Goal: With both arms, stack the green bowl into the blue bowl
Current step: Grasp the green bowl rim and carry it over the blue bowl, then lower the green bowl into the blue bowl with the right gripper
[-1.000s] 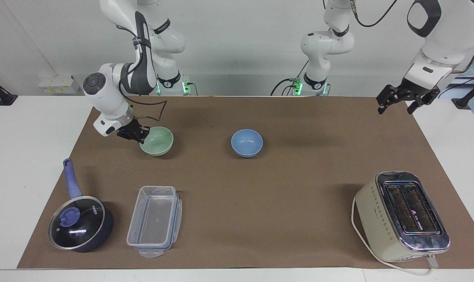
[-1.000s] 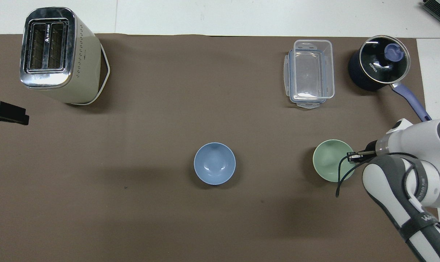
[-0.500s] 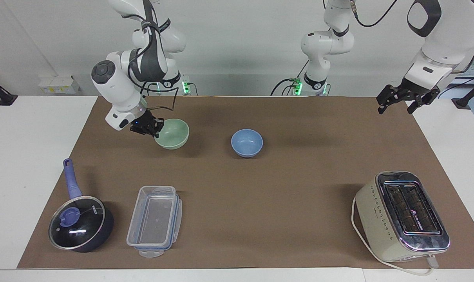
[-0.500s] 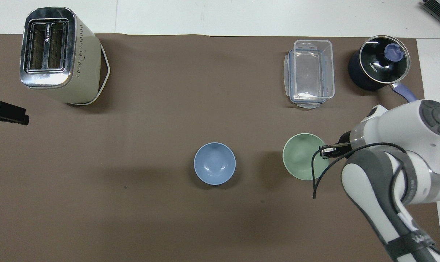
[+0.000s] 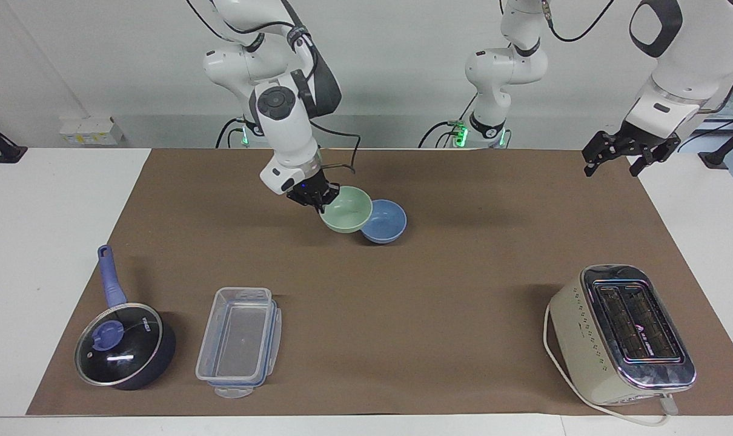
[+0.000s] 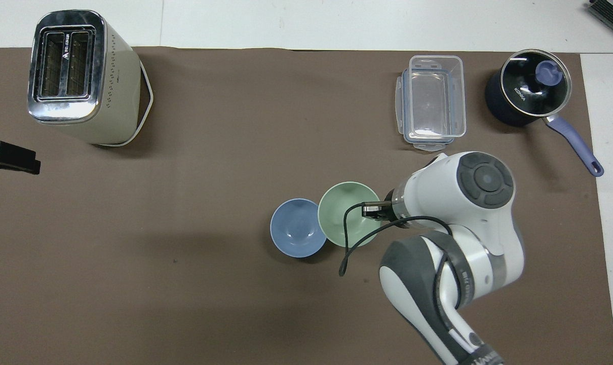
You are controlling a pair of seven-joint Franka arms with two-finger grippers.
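Green bowl (image 5: 346, 209): held in the air by its rim, tilted slightly, its edge overlapping the rim of the blue bowl on the side toward the right arm's end of the surface; a second ago it was already in the air, well apart from the blue bowl.
Blue bowl (image 5: 383, 221): upright on the brown mat (image 5: 439, 290), mid-surface, in the same spot as before.
Right pincer (image 5: 314, 198): clamped on the green bowl's rim, one finger inside the bowl; it has carried the bowl up and across from the right arm's end.
Left pincer (image 5: 613, 160): fingers spread wide, hanging over the mat's edge at the left arm's end; it waits, unchanged.
Toaster (image 5: 622, 334): farther from the robots, left arm's end.
Clear container (image 5: 239, 340) and lidded pot (image 5: 124, 345): side by side, farther from the robots, right arm's end, unmoved.
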